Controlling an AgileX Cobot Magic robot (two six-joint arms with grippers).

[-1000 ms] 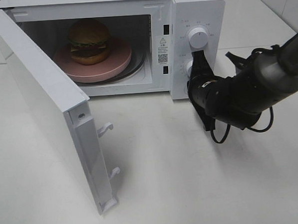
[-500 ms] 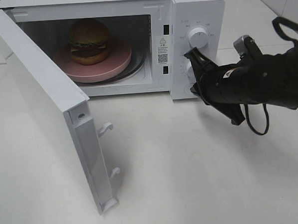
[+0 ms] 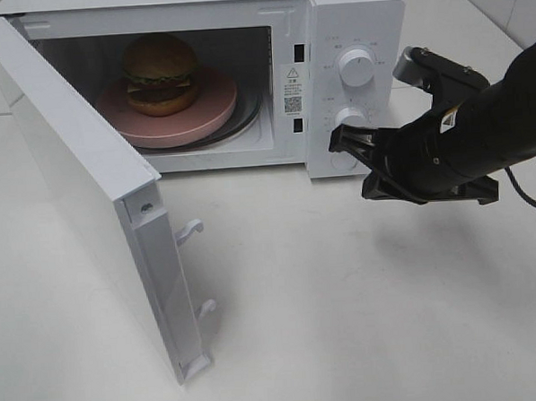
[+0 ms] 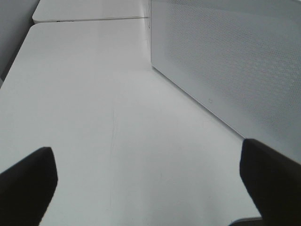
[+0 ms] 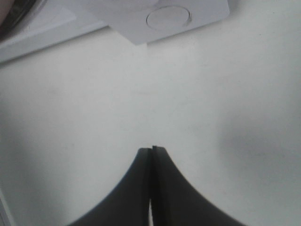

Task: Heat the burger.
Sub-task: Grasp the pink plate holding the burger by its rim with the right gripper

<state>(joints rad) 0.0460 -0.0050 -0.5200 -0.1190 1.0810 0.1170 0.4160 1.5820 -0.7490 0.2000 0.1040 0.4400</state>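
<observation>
The burger (image 3: 161, 73) sits inside the microwave (image 3: 357, 7), whose open door (image 3: 68, 166) lies across from my right gripper (image 3: 334, 143), pinched shut and empty beside the lower knob (image 3: 351, 118).

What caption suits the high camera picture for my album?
Burger on a pink plate inside the open microwave; shut right gripper near its lower knob.

Golden-brown burger (image 3: 160, 73), pink plate (image 3: 214, 105), white microwave (image 3: 359, 16), black right hand (image 3: 332, 143), plain door (image 4: 235, 61).
</observation>
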